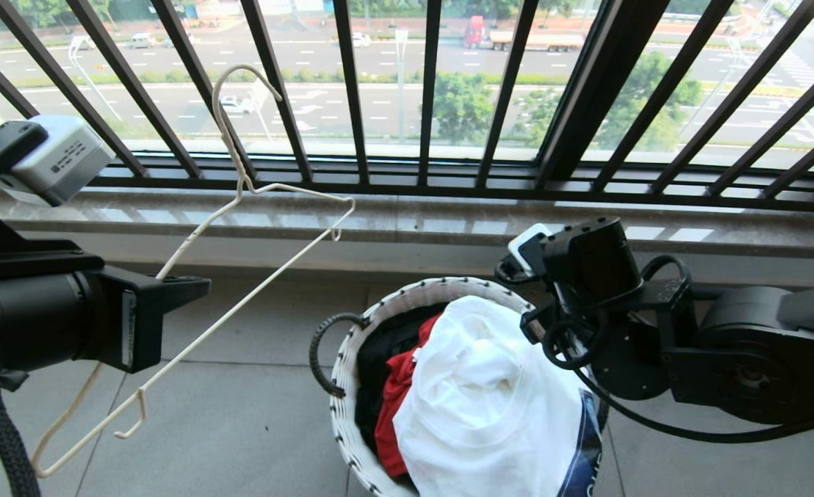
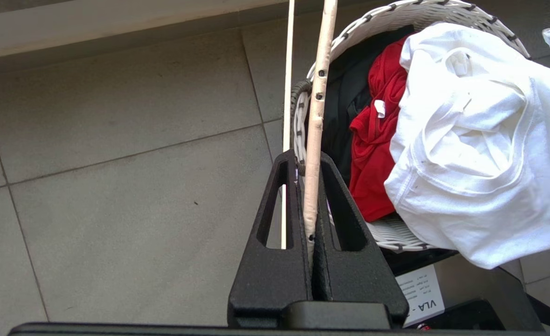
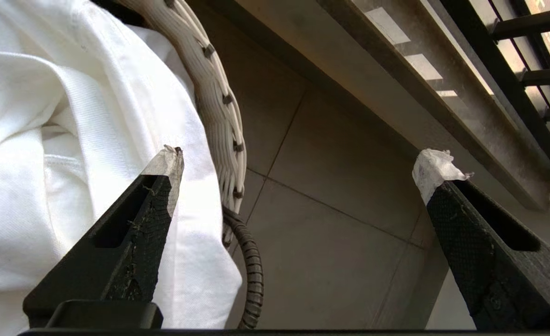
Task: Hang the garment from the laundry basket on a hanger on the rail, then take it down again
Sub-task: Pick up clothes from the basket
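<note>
Right wrist view first: the right gripper (image 3: 298, 163) has its taped fingertips (image 3: 435, 170) spread wide with nothing between them, one tip against the garment (image 3: 69, 140), the other out past the laundry basket (image 3: 219, 107) rim. Pick-up stage, I'd say; next it needs to swing over the white heap and close on a fold. Across the way, the left gripper (image 2: 313, 224) is clamped tight on the hanger (image 1: 241, 186), holding it tilted above the floor beside the basket. Right arm reaches in low from the basket's right side, wrist bent down toward it
</note>
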Tool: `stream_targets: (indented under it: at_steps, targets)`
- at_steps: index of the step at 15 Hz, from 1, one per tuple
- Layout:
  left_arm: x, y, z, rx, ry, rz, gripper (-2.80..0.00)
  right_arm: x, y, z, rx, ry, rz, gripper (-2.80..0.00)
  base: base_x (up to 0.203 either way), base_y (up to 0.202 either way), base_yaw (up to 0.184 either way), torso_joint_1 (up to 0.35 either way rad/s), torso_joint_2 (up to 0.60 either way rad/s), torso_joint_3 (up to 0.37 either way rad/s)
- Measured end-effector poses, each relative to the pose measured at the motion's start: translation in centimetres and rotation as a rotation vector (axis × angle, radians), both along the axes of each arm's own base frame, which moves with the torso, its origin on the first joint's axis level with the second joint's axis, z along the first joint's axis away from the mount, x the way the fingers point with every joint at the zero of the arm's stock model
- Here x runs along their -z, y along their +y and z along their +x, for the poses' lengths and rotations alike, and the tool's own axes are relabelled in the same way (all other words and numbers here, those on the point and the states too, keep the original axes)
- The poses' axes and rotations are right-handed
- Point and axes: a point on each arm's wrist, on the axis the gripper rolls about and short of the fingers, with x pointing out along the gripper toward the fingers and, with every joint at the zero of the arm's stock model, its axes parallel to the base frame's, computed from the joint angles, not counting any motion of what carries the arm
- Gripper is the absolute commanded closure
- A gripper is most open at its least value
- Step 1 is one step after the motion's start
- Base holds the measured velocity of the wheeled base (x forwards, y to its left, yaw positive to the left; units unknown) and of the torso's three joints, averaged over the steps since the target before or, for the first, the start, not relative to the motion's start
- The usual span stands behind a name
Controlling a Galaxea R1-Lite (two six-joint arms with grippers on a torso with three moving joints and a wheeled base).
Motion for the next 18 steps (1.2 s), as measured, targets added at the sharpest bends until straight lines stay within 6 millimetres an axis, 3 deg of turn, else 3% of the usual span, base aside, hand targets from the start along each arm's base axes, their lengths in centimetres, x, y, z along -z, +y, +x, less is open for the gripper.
stream_targets:
  at_steps: [7, 12, 18]
  targets:
    - [0.1, 0.0, 0.0, 0.001, 0.003, 0.004, 0.0, 0.7, 0.4, 0.4, -0.008, 0.015, -0.007, -2.8, 0.0, 0.0, 0.0, 0.0, 0.0, 0.0]
    - [0.3, -0.1, 0.2, -0.003, 0.013, 0.009, 0.0, 2.8, 2.7, 0.1, -0.128, 0.086, -0.005, -2.8, 0.0, 0.0, 0.0, 0.0, 0.0, 0.0]
    - [0.8, -0.5, 0.9, -0.01, 0.037, 0.025, 0.0, 4.4, 3.1, 0.2, -0.151, 0.136, -0.041, -2.8, 0.0, 0.0, 0.0, 0.0, 0.0, 0.0]
